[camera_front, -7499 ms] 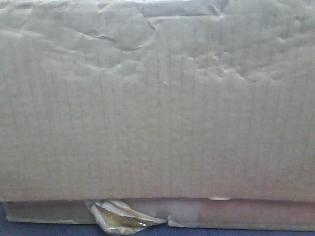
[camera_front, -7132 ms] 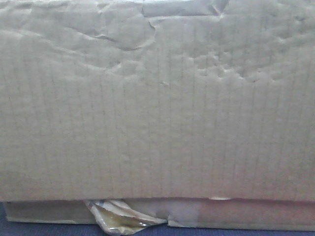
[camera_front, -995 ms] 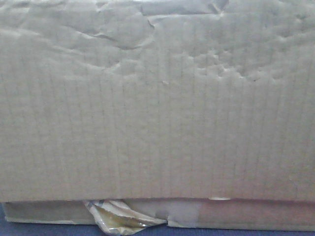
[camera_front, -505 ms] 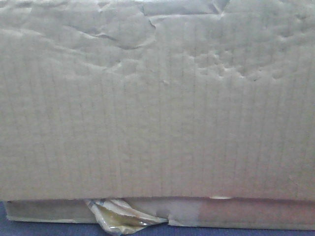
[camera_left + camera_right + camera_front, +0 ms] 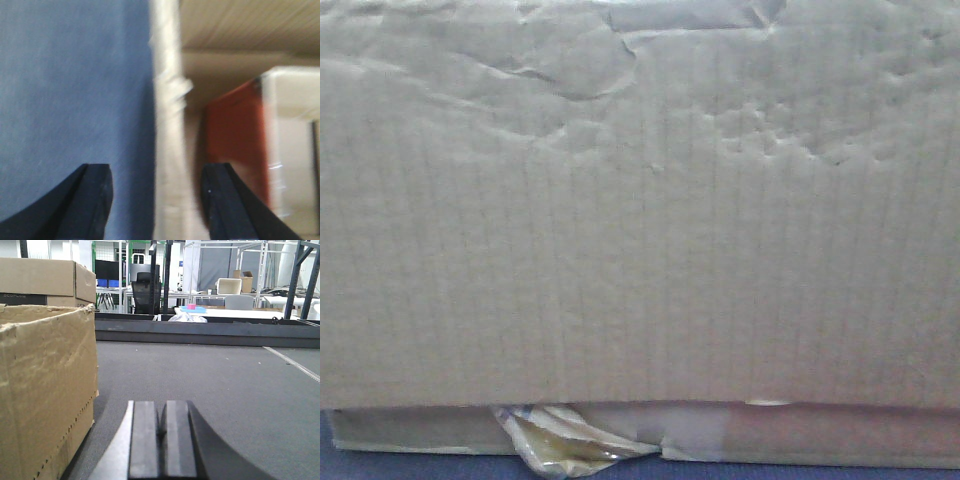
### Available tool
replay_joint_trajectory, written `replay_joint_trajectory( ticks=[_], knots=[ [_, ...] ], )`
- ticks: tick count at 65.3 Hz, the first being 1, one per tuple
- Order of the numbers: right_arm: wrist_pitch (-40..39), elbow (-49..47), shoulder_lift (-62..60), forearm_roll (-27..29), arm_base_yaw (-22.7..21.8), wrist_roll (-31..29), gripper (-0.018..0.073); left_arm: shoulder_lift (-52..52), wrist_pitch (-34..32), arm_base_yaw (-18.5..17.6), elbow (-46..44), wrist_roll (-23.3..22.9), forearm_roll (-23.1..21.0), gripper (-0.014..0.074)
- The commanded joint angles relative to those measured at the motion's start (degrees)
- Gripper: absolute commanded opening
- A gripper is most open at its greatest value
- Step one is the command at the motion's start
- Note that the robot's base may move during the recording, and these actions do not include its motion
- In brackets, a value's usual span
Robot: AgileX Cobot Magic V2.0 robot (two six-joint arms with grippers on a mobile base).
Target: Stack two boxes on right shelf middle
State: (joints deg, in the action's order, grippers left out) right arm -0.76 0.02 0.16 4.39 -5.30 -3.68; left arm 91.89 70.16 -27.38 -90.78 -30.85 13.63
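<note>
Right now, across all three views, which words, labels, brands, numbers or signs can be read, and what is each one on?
None can be read.
Dark band on the far cardboard box, right wrist view: pale lettering, too blurred to read.
Large box, front view: plain face, no print.
Peeling tape beneath it: faint blue marks, not legible.
Left wrist view: too blurred to show any text.
</note>
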Motion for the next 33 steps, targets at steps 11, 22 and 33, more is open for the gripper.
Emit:
replay_joint_trajectory(
  ticks=[11, 22, 33],
  knots=[
    [-1.01, -0.02, -0.16, 0.16, -0.24, -0.37, -0.0162, -0.60, -0.20, 0.28, 3.02, 3.68, -4.05, 0.0309],
    [-1.01, -0.02, -0.16, 0.16, -0.24, -0.37, -0.0162, -0.60, -0.20, 0.28, 3.27, 3.78, -4.33, 0.0309],
    [-1.01, -0.02, -0.16, 0.16, -0.24, -0.37, -0.0162, -0.60, -0.20, 0.28, 3.27, 3.78, -4.33, 0.0309]
  ],
)
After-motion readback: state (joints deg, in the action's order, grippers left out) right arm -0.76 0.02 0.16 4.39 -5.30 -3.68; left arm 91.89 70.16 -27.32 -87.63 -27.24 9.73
